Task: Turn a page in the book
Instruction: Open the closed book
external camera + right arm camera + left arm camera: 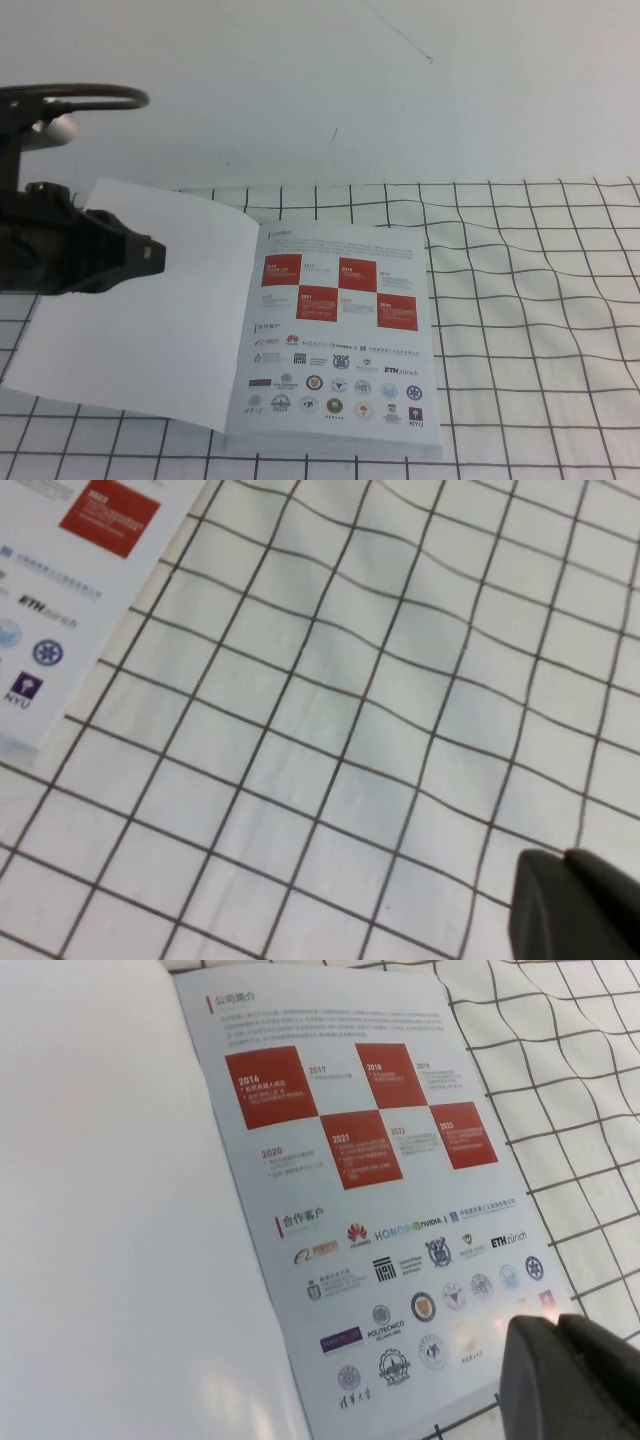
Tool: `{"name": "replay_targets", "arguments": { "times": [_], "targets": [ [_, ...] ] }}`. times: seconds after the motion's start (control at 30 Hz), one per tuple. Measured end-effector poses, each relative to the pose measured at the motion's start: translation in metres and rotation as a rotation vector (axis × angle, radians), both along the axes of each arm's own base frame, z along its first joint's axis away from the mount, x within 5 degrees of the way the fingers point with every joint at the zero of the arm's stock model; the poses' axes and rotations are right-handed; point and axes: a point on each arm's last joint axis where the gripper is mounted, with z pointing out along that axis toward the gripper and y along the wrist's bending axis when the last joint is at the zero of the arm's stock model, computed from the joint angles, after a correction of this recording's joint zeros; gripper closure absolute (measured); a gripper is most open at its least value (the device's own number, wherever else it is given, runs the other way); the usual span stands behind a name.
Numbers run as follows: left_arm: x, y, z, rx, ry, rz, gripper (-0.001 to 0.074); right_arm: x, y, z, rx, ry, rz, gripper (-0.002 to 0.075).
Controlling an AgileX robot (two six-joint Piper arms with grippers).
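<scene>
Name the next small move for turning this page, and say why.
Probably bring the left gripper down toward the page with red squares and logos, near its outer edge: it hovers over the blank sheet, touching nothing. The right gripper, shut, moves over the checked cloth.

Glossy paper book (340,340) lies on a wrinkled matt gridded cloth (530,300).

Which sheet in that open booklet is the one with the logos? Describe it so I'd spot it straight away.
On the checked cloth lies an open book. Its right-hand sheet is the page, lying flat: red squares on top, rows of small logos beneath. The sheet to its left is blank white.
</scene>
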Motion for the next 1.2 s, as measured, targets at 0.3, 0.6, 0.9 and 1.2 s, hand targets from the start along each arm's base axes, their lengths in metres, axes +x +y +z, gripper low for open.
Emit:
{"name": "replay_targets", "arguments": {
  "times": [0.3,0.6,0.9,1.2],
  "targets": [
    [0.034,-0.039,-0.027,0.101,-0.061,-0.093,0.0737,0.042,0.024,-0.028,0.132,0.110,0.203,0.0728],
    [0.066,-0.048,-0.088,0.169,0.086,-0.098,0.0737,0.077,0.060,-0.067,0.266,0.238,0.289,0.0725],
    [0.085,-0.049,-0.132,0.222,0.165,-0.080,0.0737,0.107,0.096,-0.095,0.485,0.233,0.276,0.0411],
    [0.095,-0.050,-0.169,0.228,0.278,-0.027,0.0737,0.136,0.108,-0.125,0.639,0.194,0.224,0.0246]
  ]
}}
